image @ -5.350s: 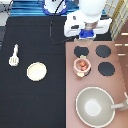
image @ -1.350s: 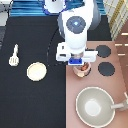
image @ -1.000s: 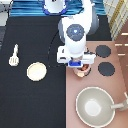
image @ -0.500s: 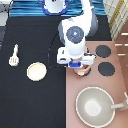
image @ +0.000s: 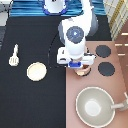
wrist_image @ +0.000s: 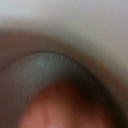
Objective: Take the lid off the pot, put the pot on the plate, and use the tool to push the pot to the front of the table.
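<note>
Gripper (image: 76, 62) sits low over the pot (image: 83, 71) on the stove, three o'clock of the plate (image: 36, 71); grip state can't tell. Lid looks light, rigid (take the knob).

A large flat black table (image: 30, 100) fills the exterior view from 6 to 10 o'clock. A pinkish-brown stove top (image: 107, 85) lies at 3 to 5 o'clock. A blue striped surface (image: 27, 7) runs along 11 o'clock, and pale yellowish slats (image: 118, 15) stand at 1 o'clock. The gripper (image: 80, 67) hangs near centre, at the stove's edge.
</note>
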